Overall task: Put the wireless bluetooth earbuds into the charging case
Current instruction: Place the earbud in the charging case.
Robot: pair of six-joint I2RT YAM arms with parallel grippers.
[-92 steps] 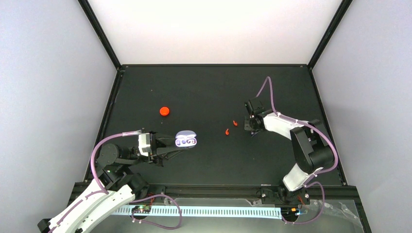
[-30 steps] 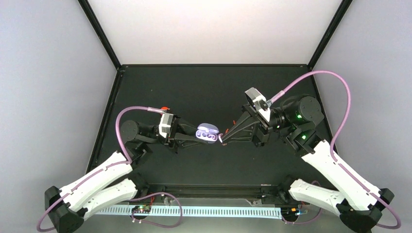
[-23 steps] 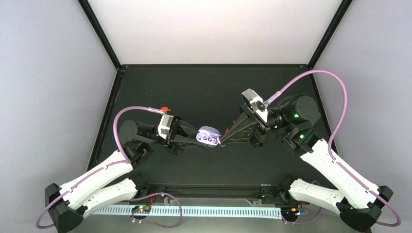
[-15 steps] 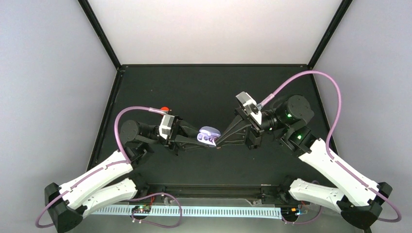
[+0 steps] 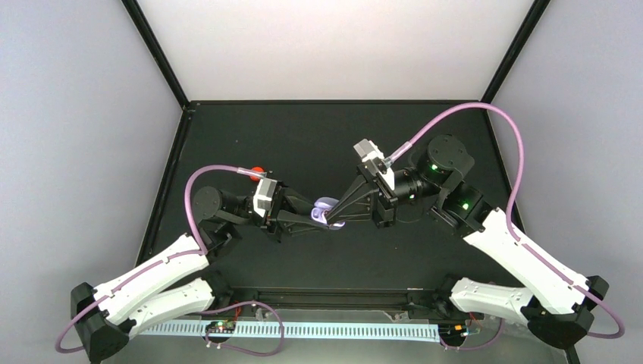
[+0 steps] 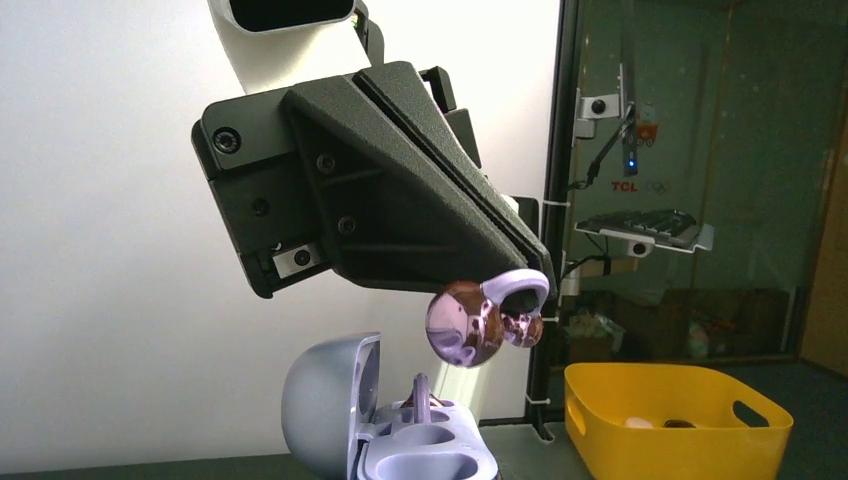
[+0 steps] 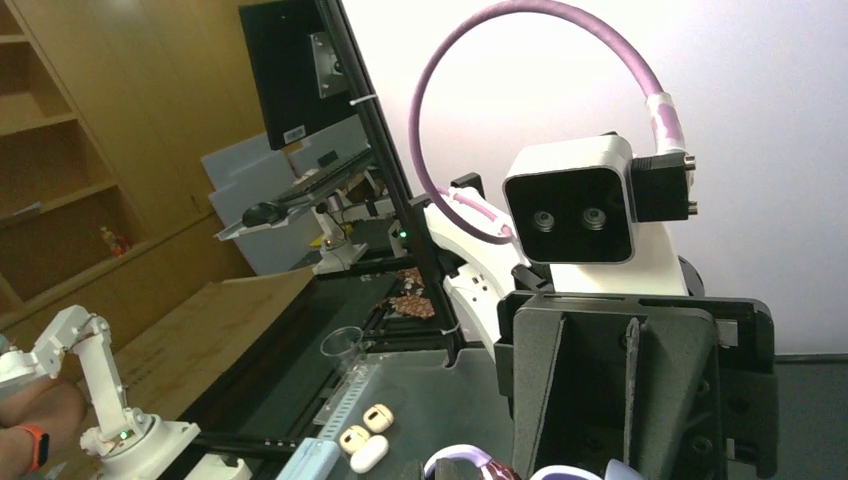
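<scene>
Right gripper (image 6: pixel 528 283) pinches purple earbud (image 6: pixel 468 326) above case (image 6: pixel 335 405).

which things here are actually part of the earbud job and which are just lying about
In the job: purple charging case, lid open, in the left gripper; purple earbud pinched by the right gripper, just above the case.
Lying about: small red round thing on the black table, untouched; yellow bin in the background.
</scene>
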